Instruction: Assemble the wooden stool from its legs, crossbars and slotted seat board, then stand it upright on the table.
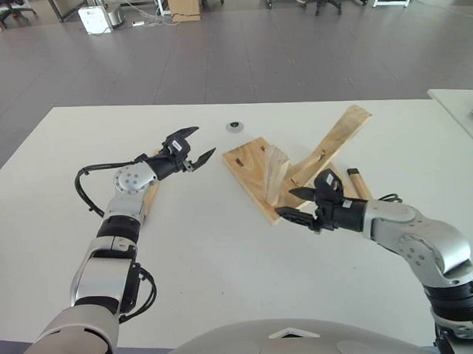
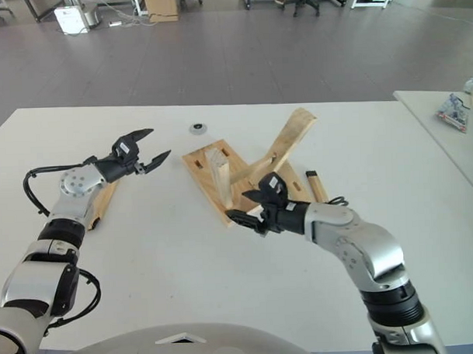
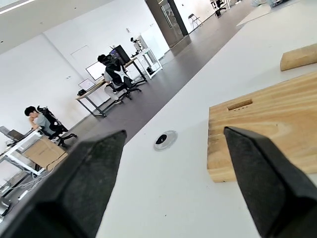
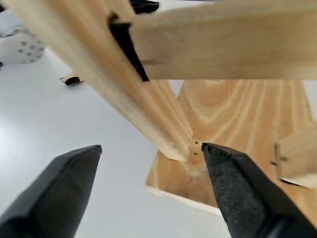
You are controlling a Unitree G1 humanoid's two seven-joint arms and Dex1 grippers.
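The left hand [image 1: 204, 141] hung open over the bench [image 1: 224, 263], just short of the slotted seat board [image 1: 244, 165] lying mid-bench. The right hand [image 1: 285, 202], also open, flanked a leg [image 1: 277, 172] seemingly half-seated there, which needed a low grip and a straight push.

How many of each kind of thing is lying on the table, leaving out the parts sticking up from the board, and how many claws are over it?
Slotted seat board: 1
Loose wooden pieces: 3, piece by the left arm, two pieces by the right arm
Small round disc: 1
Claws: 2, left claw, right claw
Total: 7
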